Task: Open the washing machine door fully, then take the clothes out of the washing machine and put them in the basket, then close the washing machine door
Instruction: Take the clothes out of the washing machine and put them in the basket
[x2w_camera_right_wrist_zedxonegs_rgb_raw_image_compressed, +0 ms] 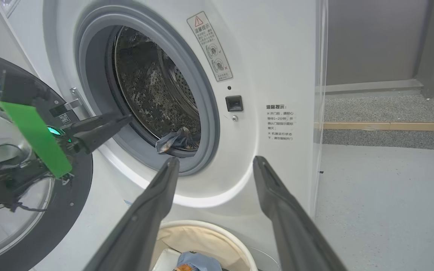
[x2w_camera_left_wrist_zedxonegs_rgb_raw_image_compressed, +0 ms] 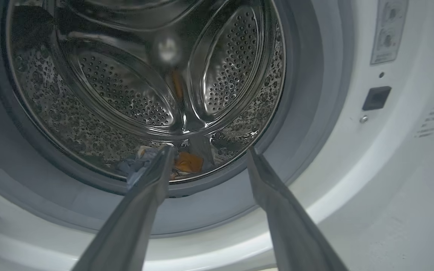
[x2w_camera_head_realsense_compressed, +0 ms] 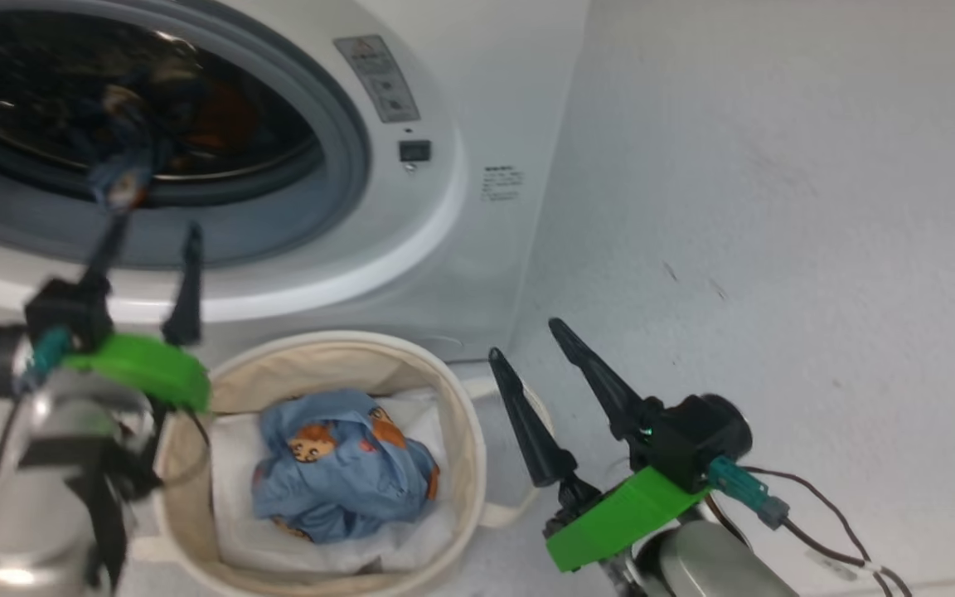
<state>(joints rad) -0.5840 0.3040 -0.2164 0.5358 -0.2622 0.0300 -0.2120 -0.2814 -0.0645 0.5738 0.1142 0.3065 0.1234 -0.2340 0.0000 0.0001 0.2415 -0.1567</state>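
door: washing machine door (x2w_camera_right_wrist_zedxonegs_rgb_raw_image_compressed: pixel 72 210) hangs wide open, at left in the right wrist view; glossy black rim, clear glass bowl in the centre.
machine: washing machine (x2w_camera_head_realsense_compressed: pixel 444 215) is a white front-loader with a grey gasket (x2w_camera_left_wrist_zedxonegs_rgb_raw_image_compressed: pixel 315 113), a perforated steel drum (x2w_camera_left_wrist_zedxonegs_rgb_raw_image_compressed: pixel 134 94) and a warning sticker (x2w_camera_right_wrist_zedxonegs_rgb_raw_image_compressed: pixel 209 45) right of the opening.
clothes: clothes (x2w_camera_head_realsense_compressed: pixel 341 468) in a light-blue bundle with orange-brown cartoon figures, crumpled in the basket on the white liner (x2w_camera_head_realsense_compressed: pixel 233 464).
drum lip: second piece (x2w_camera_right_wrist_zedxonegs_rgb_raw_image_compressed: pixel 177 138), blue-grey with an orange patch, sits at the bottom front of the drum against the gasket.
basket: basket (x2w_camera_head_realsense_compressed: pixel 465 431) is a round cream canvas tub on the floor (x2w_camera_right_wrist_zedxonegs_rgb_raw_image_compressed: pixel 390 207), just in front of the machine, below the opening.
left: left gripper (x2w_camera_head_realsense_compressed: pixel 157 225) has its fingers spread wide with nothing between them. The tips are at the lower edge of the opening and one overlaps the second piece; contact unclear.
right: right gripper (x2w_camera_head_realsense_compressed: pixel 525 338) is spread wide and empty, just beside the basket's right rim, apart from the machine.
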